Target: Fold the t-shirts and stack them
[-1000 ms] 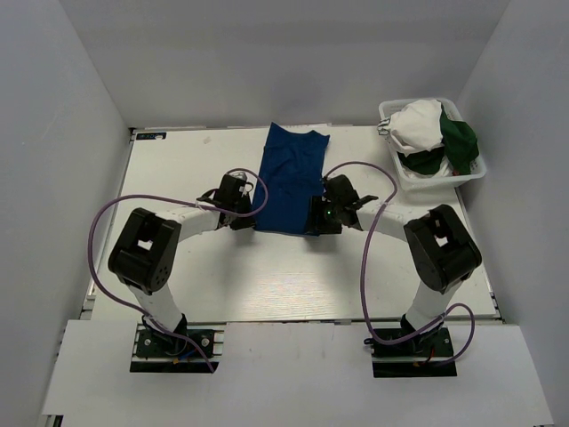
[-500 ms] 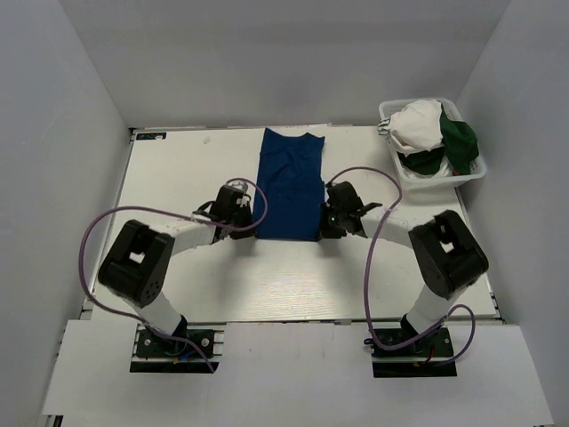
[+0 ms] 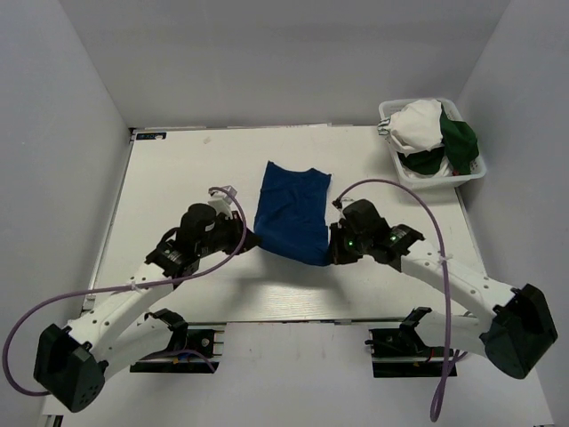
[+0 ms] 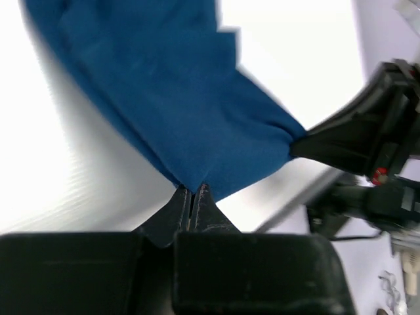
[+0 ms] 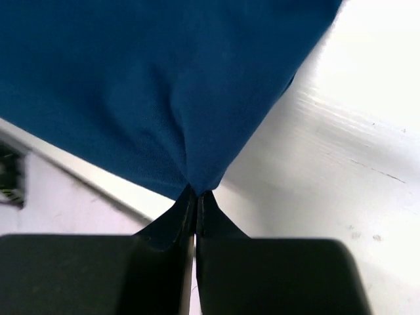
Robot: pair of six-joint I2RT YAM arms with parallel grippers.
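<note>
A royal blue t-shirt (image 3: 292, 212), folded into a narrow strip, hangs stretched between both grippers over the middle of the table. My left gripper (image 3: 250, 240) is shut on its near left corner; the wrist view shows that pinch at the left gripper (image 4: 191, 188) with the blue t-shirt (image 4: 177, 98) fanning away. My right gripper (image 3: 330, 254) is shut on the near right corner, seen as the right gripper (image 5: 195, 192) under the blue t-shirt (image 5: 151, 85). The near end is lifted; the far end rests on the table (image 3: 178, 178). White (image 3: 416, 124) and dark green (image 3: 460, 138) t-shirts lie heaped in the basket.
A white mesh basket (image 3: 402, 171) stands at the table's far right corner. Grey walls close in the table on three sides. Purple cables loop from both arms.
Both arms have pulled back toward the near edge, dragging the blue t-shirt with them and lifting its near end. The right gripper closed on its corner during this second.
</note>
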